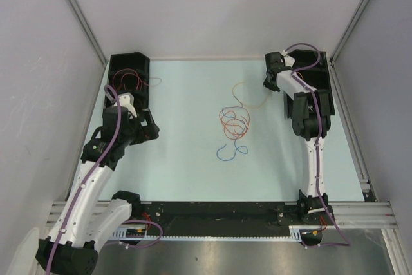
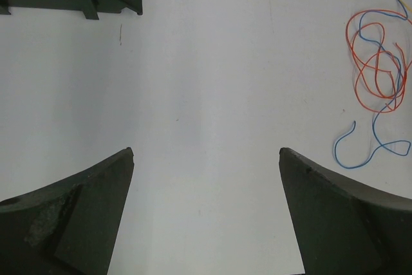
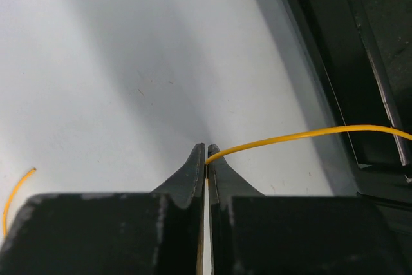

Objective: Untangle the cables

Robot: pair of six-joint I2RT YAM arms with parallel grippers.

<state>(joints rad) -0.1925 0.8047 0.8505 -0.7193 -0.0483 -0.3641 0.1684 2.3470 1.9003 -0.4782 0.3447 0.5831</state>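
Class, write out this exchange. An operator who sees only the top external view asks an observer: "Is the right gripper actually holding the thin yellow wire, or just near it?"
Observer: Holding it. The right wrist view shows the right gripper shut on the thin yellow wire, pinched at the very fingertips.
Operator: Where does the wire run from there?
Observer: Rightward, crossing the black plastic tray.
Operator: And the left gripper?
Observer: Its wrist view shows the left gripper open wide and empty.
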